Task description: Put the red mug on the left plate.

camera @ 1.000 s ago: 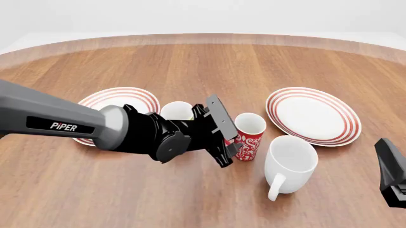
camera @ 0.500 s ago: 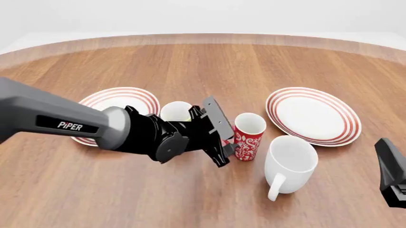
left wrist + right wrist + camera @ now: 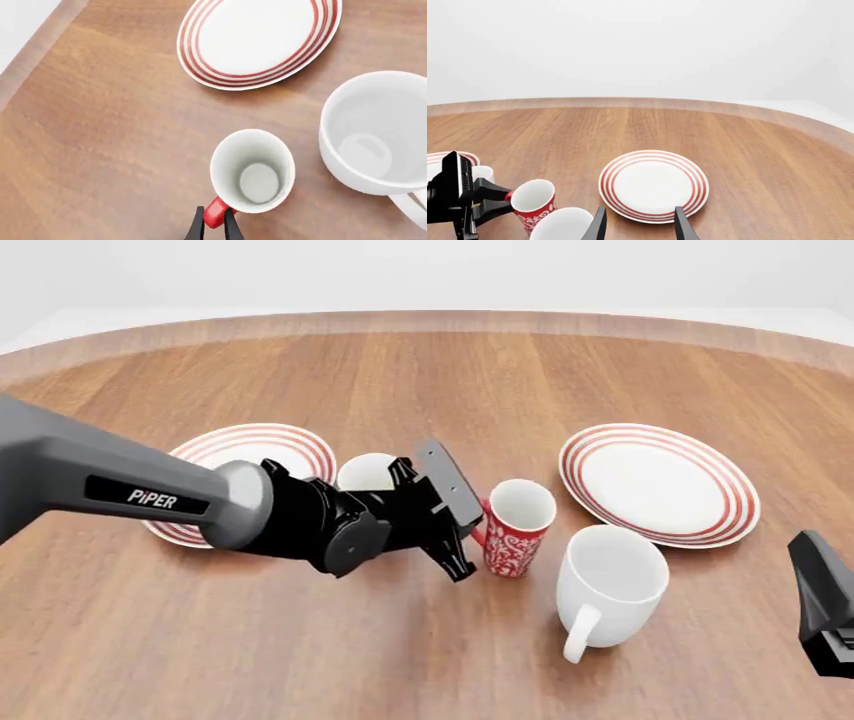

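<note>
Now the left gripper pinches the tilted, floral red mug by its handle; white inside.

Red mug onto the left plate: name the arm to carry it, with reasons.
Left. Its tool is shut on the red mug handle, beside the left plate. The right tool hangs open near the other plate.

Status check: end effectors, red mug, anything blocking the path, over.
Left end effector shut on tall red floral mug's handle; mug tilted. Right end effector open, idle. Short yellow mug sits between it and left red-ringed plate.
</note>
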### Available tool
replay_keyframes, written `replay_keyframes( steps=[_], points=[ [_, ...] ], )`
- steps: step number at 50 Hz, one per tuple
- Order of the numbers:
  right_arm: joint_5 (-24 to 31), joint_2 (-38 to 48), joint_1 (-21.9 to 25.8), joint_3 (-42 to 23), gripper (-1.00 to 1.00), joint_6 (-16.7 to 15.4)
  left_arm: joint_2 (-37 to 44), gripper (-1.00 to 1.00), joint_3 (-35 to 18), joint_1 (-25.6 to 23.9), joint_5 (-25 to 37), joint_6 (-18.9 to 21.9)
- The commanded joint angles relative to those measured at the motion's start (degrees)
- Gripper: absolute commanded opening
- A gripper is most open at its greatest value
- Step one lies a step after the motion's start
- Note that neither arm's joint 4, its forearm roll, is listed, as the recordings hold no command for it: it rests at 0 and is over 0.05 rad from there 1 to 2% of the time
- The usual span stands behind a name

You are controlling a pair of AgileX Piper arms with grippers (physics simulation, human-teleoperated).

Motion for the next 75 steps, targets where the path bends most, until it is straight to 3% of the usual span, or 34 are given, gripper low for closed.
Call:
replay_keyframes(
  steps=[1,16,32,51,75],
  points=[
    [0.05,-0.11,0.01,0.02,1.0,-0.03,0.26,-1.0,1.15,1.26,-2.58,0.71],
    [0.05,-0.11,0.01,0.02,1.0,-0.04,-3.32,-1.0,2.52,1.46,-1.67,0.33],
    [0.05,-0.11,0.02,0.02,1.0,-0.04,-16.66,-1.0,6.42,3.41,2.59,0.39],
    [0.05,-0.11,0.01,0.02,1.0,-0.03,-28.56,-1.0,4.61,5.05,11.05,0.2],
    [0.05,-0.11,0.01,0.02,1.0,-0.03,-36.26,-1.0,3.8,13.96,16.42,0.72]
  ],
)
